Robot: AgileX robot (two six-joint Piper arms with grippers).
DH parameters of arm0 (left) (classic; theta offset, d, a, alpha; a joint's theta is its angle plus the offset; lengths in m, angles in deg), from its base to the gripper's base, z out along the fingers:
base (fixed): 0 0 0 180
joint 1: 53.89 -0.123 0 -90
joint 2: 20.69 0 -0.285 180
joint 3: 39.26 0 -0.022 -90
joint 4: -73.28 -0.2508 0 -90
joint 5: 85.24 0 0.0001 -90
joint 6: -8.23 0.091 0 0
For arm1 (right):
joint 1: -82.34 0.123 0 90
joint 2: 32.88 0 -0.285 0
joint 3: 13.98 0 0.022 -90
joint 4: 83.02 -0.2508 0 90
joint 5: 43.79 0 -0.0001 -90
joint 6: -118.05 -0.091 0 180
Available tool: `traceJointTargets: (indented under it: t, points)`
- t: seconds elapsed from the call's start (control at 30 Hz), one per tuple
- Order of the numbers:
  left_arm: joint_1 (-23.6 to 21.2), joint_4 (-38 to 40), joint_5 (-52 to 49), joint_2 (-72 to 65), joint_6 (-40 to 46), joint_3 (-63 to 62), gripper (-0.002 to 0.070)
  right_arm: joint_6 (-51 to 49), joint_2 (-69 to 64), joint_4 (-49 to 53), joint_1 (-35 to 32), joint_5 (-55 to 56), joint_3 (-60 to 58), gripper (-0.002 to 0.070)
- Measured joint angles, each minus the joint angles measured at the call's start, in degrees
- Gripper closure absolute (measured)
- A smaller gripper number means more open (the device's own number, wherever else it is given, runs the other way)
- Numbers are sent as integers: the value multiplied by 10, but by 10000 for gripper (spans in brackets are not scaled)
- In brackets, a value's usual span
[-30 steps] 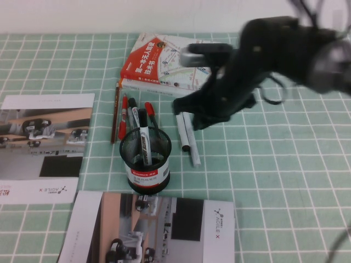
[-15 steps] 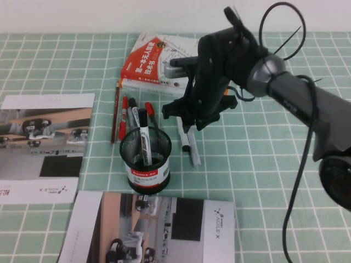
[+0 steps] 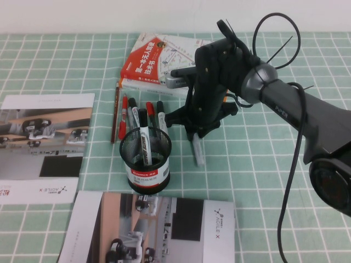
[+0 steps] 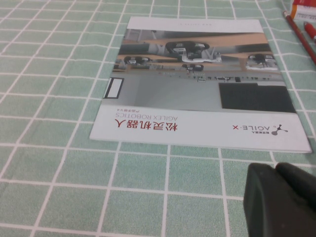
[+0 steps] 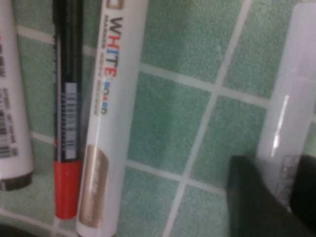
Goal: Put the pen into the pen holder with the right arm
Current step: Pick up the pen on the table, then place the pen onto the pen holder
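Observation:
The black wire-mesh pen holder [image 3: 146, 164] with a white label band stands at the table's middle and holds a black-capped marker [image 3: 144, 143]. My right gripper [image 3: 194, 131] is down on the mat just right of the holder. Its fingers [image 5: 254, 202] are closed on either side of a translucent white pen [image 5: 291, 98], which lies on the mat and sticks out toward me [image 3: 198, 152]. My left gripper [image 4: 279, 197] is shut and empty, low over the mat beside a brochure [image 4: 197, 84]; it is outside the high view.
Several loose markers [image 3: 134, 112] and a brown pencil [image 3: 115, 112] lie behind the holder. A whiteboard marker [image 5: 108, 123] and a black-and-red pen [image 5: 66, 108] lie close to the right gripper. A red book [image 3: 159, 63] is at the back; brochures [image 3: 46, 139] [image 3: 159, 227] lie left and front.
The right arm has come down and slightly left, and its gripper now straddles the translucent pen. A black-capped white marker now lies further left, beside the red markers.

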Motion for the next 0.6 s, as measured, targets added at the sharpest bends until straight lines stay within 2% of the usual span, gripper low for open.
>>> traceJointTargets:
  t: [0.1, 0.33, 0.47, 0.53, 0.6]
  points:
    - [0, 0, 0, 0, 0, 0, 679, 0, -1, 2, 0, -6, 0, 563]
    - [0, 0, 0, 0, 0, 0, 679, 2, 9, 29, 0, -16, -5, 561]
    - [0, 0, 0, 0, 0, 0, 679, 10, 67, 57, 0, -19, -55, 561]
    - [0, 0, 0, 0, 0, 0, 679, 13, 129, 60, 3, 26, -117, 561]
    - [0, 0, 0, 0, 0, 0, 679, 14, 205, 60, 9, 117, -202, 561]
